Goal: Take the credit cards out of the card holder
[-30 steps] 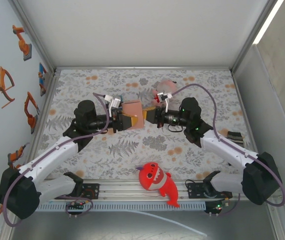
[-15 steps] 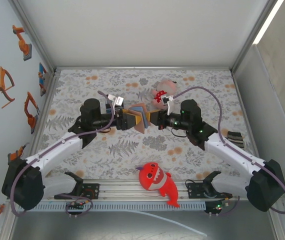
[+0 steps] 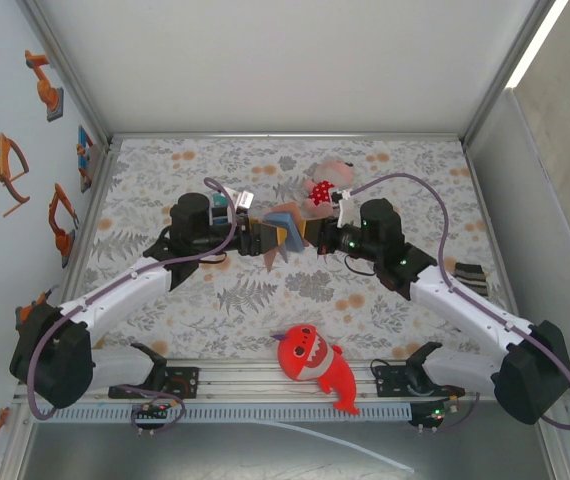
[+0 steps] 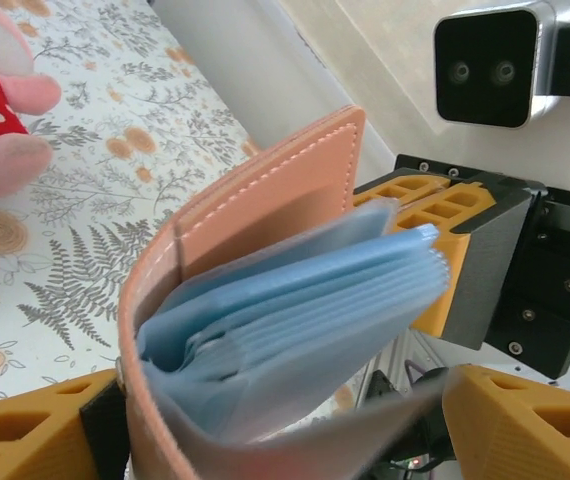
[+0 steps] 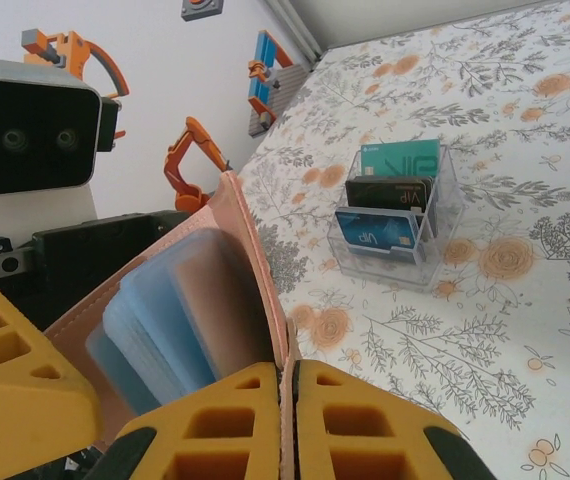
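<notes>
The tan card holder (image 3: 283, 222) hangs above the middle of the table between my two grippers, its covers spread apart. Blue-grey sleeves (image 4: 305, 310) fan out inside the card holder (image 4: 265, 200). I cannot tell the credit cards from the sleeves. My right gripper (image 5: 287, 400) is shut on a thin tan edge of the card holder (image 5: 250, 250). In the top view the right gripper (image 3: 307, 235) is on the holder's right. My left gripper (image 4: 285, 430) stands wide open, with the holder's folded end between its fingers. The left gripper (image 3: 262, 240) is on the holder's left.
A clear stand (image 5: 390, 215) with teal, black and blue cards sits on the table at the left (image 3: 470, 275). A pink plush with a red dotted outfit (image 3: 325, 180) lies behind the grippers. A red shark plush (image 3: 312, 362) lies by the front rail.
My left gripper's jaws have spread wide and moved right along the holder. The holder's covers have parted and its sleeves have fanned out. The right gripper stays shut on it.
</notes>
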Tool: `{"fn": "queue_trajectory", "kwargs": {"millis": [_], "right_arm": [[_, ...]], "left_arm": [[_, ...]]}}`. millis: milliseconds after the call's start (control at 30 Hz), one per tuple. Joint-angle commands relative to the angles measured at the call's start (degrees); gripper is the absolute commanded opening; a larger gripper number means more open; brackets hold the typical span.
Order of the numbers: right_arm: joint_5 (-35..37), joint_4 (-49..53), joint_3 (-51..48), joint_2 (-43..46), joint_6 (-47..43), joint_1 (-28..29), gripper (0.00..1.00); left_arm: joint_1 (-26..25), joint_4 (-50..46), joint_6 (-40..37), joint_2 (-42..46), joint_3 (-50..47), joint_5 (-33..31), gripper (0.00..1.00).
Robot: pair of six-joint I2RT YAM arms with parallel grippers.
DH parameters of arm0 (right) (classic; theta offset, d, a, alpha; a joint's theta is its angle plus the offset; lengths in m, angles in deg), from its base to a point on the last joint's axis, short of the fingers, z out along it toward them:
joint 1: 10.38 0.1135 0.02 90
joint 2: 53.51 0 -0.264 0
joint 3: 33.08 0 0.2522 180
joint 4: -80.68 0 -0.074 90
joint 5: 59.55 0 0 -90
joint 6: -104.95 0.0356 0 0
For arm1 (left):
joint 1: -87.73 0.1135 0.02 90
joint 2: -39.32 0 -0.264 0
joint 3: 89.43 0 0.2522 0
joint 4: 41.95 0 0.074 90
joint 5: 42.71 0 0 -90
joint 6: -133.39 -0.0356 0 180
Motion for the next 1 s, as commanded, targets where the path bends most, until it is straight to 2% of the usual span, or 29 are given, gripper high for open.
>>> {"fn": "queue_trajectory", "kwargs": {"millis": [0, 167, 233, 300, 400, 433, 633, 733, 867, 967], "right_arm": [[2.2, -1.9, 2.2, 2.0, 1.2, 0.3, 0.0], [3.7, -1.9, 2.0, 2.7, 1.7, 0.4, 0.0], [4.4, -1.9, 1.8, 2.9, 1.8, 0.4, 0.0], [4.9, -2.0, 1.6, 3.0, 1.9, 0.4, 0.0], [5.3, -1.9, 1.3, 3.1, 2.0, 0.4, 0.0], [5.3, -1.9, 1.3, 3.1, 2.1, 0.4, 0.0], [4.3, -1.3, 1.0, 3.0, 0.5, 0.4, 0.0], [1.7, -1.2, 0.8, 2.6, -2.3, 0.4, 0.0], [-1.1, 2.3, 1.4, 2.3, -9.2, 0.7, 0.34], [-0.1, 6.5, 2.6, 2.6, -15.4, 1.8, 0.51]], "left_arm": [[-0.8, -4.1, -2.8, 0.7, 2.2, -1.6, 0.82], [-0.9, -5.0, -3.4, 0.6, 2.2, -2.3, 0.84], [-1.1, -4.8, -3.3, 0.3, 2.2, -2.1, 0.8], [-1.2, -5.0, -3.2, 0.1, 2.4, -2.3, 0.7], [-1.3, -5.3, -3.2, 0.3, 2.4, -2.7, 0.46], [-1.3, -5.5, -3.4, 0.4, 2.5, -2.7, 0.42], [-1.2, -6.7, -4.2, 2.0, 2.5, -3.2, 0.33], [-1.2, -7.0, -4.4, 2.8, 2.7, -3.2, 0.23], [-1.1, -9.3, -4.7, 3.8, 3.8, -3.1, 0.18], [-0.9, -13.7, -5.9, 4.2, 6.0, -3.0, 0.16]]}}
